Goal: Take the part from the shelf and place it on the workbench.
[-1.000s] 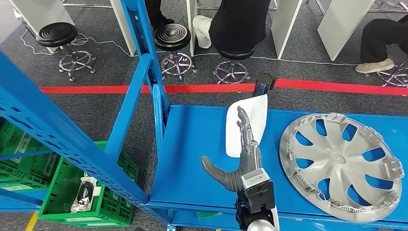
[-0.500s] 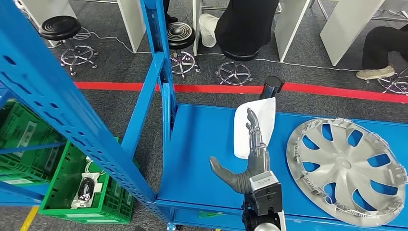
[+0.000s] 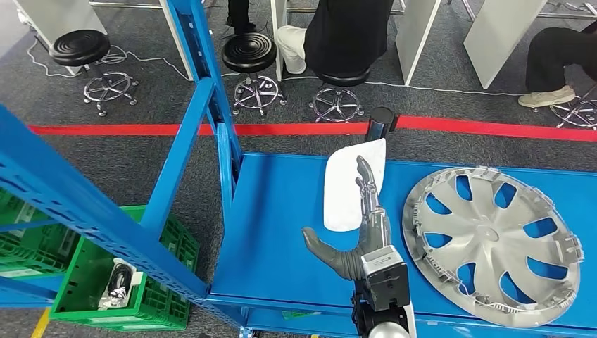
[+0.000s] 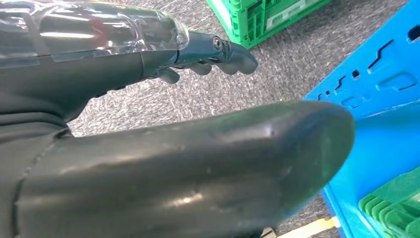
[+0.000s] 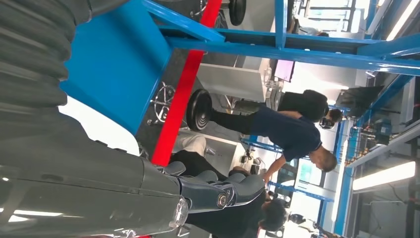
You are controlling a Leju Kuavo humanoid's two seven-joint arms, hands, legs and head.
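Item: white part [image 3: 348, 184] flat on blue workbench [image 3: 281, 218], right hand [image 3: 359, 232] extended over it.
Fingers straight, thumb splayed, holding nothing; my worry: withdrawing could drag the part toward the hubcap [image 3: 493, 243].

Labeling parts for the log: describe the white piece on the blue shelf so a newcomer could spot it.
Find the blue shelf deck in the head view. The white part lies flat near its back edge, under the right hand, left of the silver hubcap. It is the only plain white, smooth, rounded panel there.
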